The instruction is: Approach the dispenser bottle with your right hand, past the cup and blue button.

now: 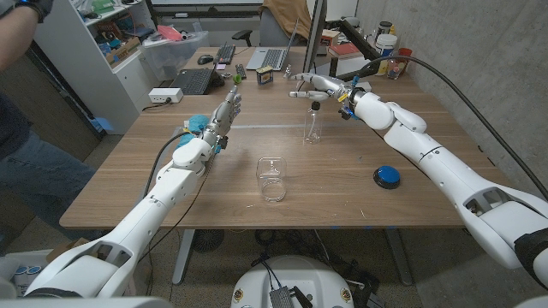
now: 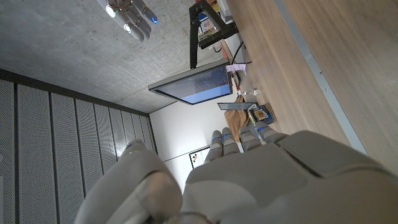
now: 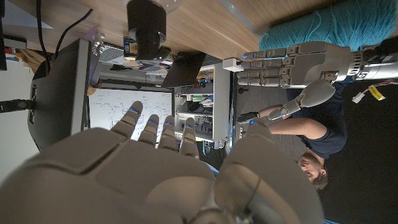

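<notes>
The dispenser bottle (image 1: 312,126), clear with a black pump, stands mid-table toward the far side. My right hand (image 1: 318,85) hovers just above and behind its pump, fingers stretched out and apart, holding nothing. In the right wrist view the black pump (image 3: 147,28) sits just beyond my right hand (image 3: 155,168). The clear cup (image 1: 271,178) stands nearer the front edge, and the blue button (image 1: 386,176) lies to its right; both are nearer me than the right hand. My left hand (image 1: 224,114) is held level left of the bottle, fingers apart and empty.
Two laptops (image 1: 196,81), a keyboard (image 1: 225,54) and a small box (image 1: 265,77) line the table's far edge. Jars and cups (image 1: 390,51) crowd the far right corner. A teal object (image 1: 198,121) lies by my left hand. A person (image 1: 19,128) stands at the left.
</notes>
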Action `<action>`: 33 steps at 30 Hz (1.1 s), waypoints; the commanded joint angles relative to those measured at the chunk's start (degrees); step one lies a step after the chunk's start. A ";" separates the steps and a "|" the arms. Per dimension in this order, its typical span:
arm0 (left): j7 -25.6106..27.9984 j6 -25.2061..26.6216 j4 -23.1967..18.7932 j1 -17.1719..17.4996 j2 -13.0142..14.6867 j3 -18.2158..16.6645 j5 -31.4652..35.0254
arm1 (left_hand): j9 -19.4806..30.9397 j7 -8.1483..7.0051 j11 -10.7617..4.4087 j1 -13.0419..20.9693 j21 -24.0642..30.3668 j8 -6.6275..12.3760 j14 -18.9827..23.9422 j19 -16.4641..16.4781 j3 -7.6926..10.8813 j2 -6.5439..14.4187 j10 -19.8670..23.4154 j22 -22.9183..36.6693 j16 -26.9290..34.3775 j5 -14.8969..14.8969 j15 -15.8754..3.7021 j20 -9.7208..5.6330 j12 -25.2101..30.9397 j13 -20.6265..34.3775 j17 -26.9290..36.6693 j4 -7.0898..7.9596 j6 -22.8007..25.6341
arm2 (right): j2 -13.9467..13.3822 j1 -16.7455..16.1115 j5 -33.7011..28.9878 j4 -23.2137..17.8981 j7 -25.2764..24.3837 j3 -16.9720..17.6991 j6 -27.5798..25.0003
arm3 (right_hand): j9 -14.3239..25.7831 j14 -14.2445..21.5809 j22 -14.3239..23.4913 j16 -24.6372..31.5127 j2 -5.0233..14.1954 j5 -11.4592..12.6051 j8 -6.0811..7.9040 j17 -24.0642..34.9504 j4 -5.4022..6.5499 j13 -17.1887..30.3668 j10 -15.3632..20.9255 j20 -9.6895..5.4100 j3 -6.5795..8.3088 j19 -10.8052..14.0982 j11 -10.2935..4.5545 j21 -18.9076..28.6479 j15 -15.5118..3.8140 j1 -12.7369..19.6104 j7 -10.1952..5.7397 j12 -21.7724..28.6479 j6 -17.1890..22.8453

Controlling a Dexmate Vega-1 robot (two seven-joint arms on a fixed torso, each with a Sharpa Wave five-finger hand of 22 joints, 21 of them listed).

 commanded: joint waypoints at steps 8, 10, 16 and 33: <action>-0.64 0.05 1.37 -1.04 -0.66 0.26 0.30 | 0.12 0.05 -0.22 0.86 -0.16 0.18 -0.20 0.08 -0.22 0.00 -0.12 0.12 0.33 0.09 0.24 0.30 0.25 0.14 0.22 0.07 0.27 | -0.59 1.26 -4.20 -0.57 0.40 -2.04 -2.81 | 0.25 0.03 0.18 0.38 -0.14 0.26 -0.13 0.14 -0.46 0.21 0.02 0.85 0.16 0.09 0.16 -0.24 0.10 0.74 -0.37 0.15 -0.02; -1.15 0.08 1.58 -1.06 -0.84 0.12 -0.23 | 0.12 0.03 -0.20 0.88 -0.18 0.17 -0.20 0.08 -0.25 0.01 -0.13 0.12 0.33 0.09 0.24 0.36 0.25 0.14 0.22 0.07 0.25 | -0.90 1.39 -5.76 -0.90 -0.06 -2.50 -3.31 | 0.25 0.17 0.18 0.43 -0.14 0.27 -0.14 0.14 -0.49 0.21 0.09 0.87 0.17 0.11 0.16 -0.27 0.01 0.78 -0.37 0.18 -0.06; -0.89 -0.07 1.82 -1.00 -1.01 0.04 -0.02 | 0.12 0.00 -0.10 0.93 -0.25 0.17 -0.19 0.15 -0.35 0.08 -0.07 0.13 0.33 0.09 0.24 0.40 0.27 0.14 0.22 0.08 0.30 | -0.90 1.62 -6.83 -0.88 -0.35 -2.99 -3.75 | 0.26 0.51 0.19 0.55 -0.12 0.40 -0.11 0.14 -0.84 0.22 0.25 1.58 0.29 0.54 -0.10 -0.33 -0.38 1.29 -0.44 0.29 -0.13; -0.72 -0.14 1.64 -0.70 -0.97 -0.22 0.00 | 0.12 0.00 -0.23 1.03 -0.40 0.17 -0.17 0.24 -0.56 0.16 -0.02 0.14 0.33 0.08 0.32 0.38 0.28 0.14 0.22 0.09 0.36 | -0.73 2.49 -7.63 -0.39 0.27 -4.06 -3.26 | 0.27 1.43 0.22 0.79 -0.47 0.61 0.10 0.14 -1.48 0.24 0.81 1.76 0.29 1.16 -0.12 -0.54 -0.81 2.02 -0.46 0.56 0.23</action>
